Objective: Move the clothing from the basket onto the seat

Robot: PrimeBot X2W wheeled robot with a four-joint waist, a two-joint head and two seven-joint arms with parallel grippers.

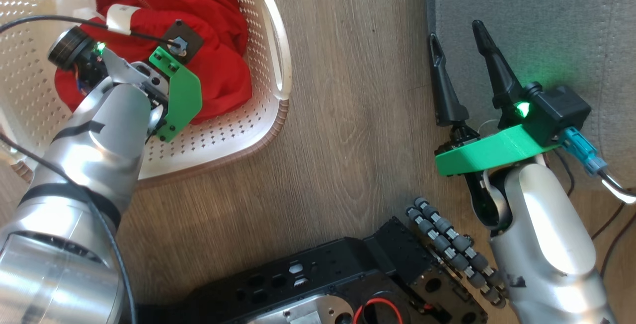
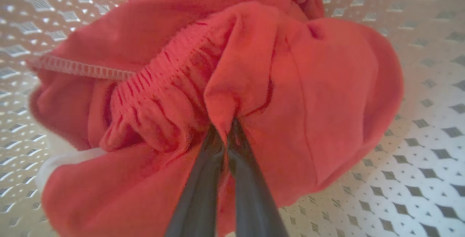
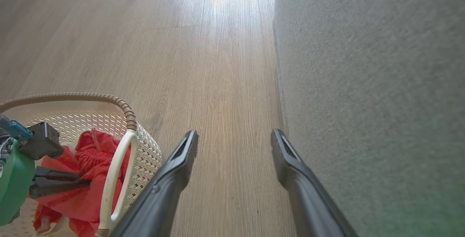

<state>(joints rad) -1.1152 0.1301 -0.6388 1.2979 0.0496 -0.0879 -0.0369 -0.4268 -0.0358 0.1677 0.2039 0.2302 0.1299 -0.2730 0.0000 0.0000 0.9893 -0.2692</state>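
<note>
1. My left gripper (image 2: pixel 227 128) is down inside the small cream-white perforated plastic basket (image 1: pixel 233 130) at the left. Its two dark fingers are pinched together on a narrow fold of the soft bright red fabric clothing (image 2: pixel 290 95).
2. The bite looks thin, so I judge the fold could slide out as I lift. The bunched cloth could also drag on the basket wall and tip or tow the light basket.
3. A hanging tail could trail or drop on the brown wood-look floor (image 1: pixel 348 90) between basket and seat.
4. My right gripper (image 1: pixel 456 31) hovers at the right, fingers spread wide and holding nothing, at the edge of the large grey fabric-upholstered seat (image 1: pixel 536 26). I judge those open fingers could snag the cloth as it arrives.
5. The clothing is a crumpled heap lying in the basket, with a gathered elastic band, thin white stripe trim and a white band showing. None of it is on the part of the seat I can see.
</note>
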